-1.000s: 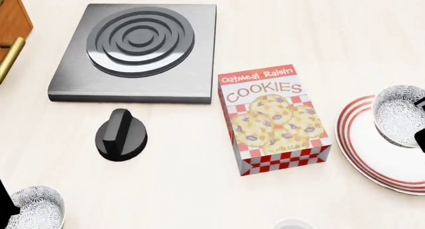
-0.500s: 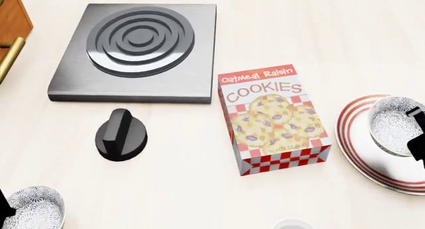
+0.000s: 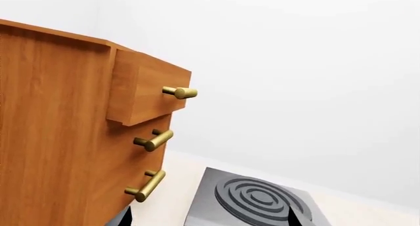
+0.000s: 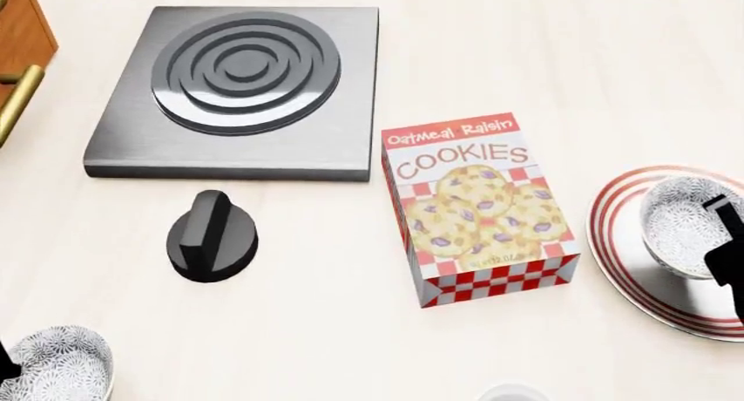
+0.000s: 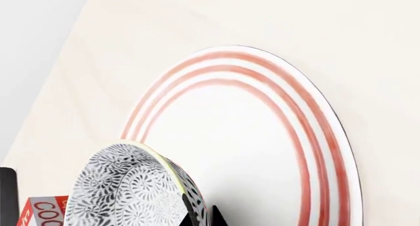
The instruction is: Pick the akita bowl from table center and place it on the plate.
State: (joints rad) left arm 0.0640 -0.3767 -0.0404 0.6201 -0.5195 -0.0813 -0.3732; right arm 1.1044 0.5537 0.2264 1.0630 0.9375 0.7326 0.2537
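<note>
Akita bowl (image 4: 688,227): small, deep, round, white with dense grey-black floral speckling inside and out, sitting over the plate (image 4: 633,279) at the right edge of the head view, toward the plate's far left part. Showing in the right wrist view (image 5: 128,186) as tilted, one side of its rim pinched by dark tool fingers (image 5: 200,218) visible at the frame edge; whether touching the plate, cannot tell. Right tool (image 4: 723,244) appearing as a dark shape over the bowl's right rim, clenched on it. Plate: wide, shallow, white, with concentric red rings around its rim, lying flat on the pale surface (image 4: 326,314); holding only the bowl, the rest of its white middle bare in the right wrist view (image 5: 262,137).

Standing left of the plate, apart from it: an Oatmeal Raisin cookies box (image 4: 479,209), red-and-white checked. Further left, a black knob (image 4: 212,235), and beyond it a grey burner slab (image 4: 239,87) with raised rings. Sitting at the near left corner: a second patterned bowl (image 4: 64,364), alike in look, with nothing seen inside it. Peeking in at the near edge: a sliver of a white cup (image 4: 511,392).

Left tool: only a dark sliver at the near left edge, state impossible to tell. Showing in the left wrist view: a wooden cabinet (image 3: 59,137) with brass handles (image 3: 152,140).
</note>
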